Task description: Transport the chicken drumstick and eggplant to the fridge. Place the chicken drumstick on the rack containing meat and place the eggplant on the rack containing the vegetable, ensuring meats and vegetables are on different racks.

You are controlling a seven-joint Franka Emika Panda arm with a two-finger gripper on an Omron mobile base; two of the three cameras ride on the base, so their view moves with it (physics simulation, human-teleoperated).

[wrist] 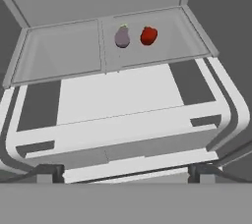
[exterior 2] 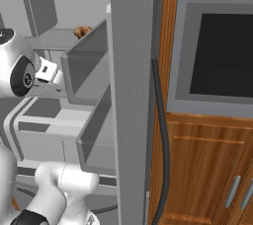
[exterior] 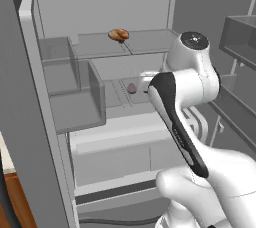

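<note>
gripper (wrist: 123, 171): jaws wide apart, nothing between them, near the fridge (exterior: 30, 122) drawers, facing in.
eggplant (wrist: 122, 37): one, on the lower glass shelf (wrist: 64, 56) toward the far wall, just left of a red vegetable (wrist: 148, 35); apart from the gripper.
eggplant handling: likely light, firm, smooth-skinned and slippery; best pinched across the fat middle, not the stem.
chicken drumstick (exterior: 118, 34): on the upper rack (exterior: 150, 42); only one golden-brown lump is clear, so other meat cannot be counted.
drumstick handling: probably light, lumpy, easy to pinch across its thick end.
</note>
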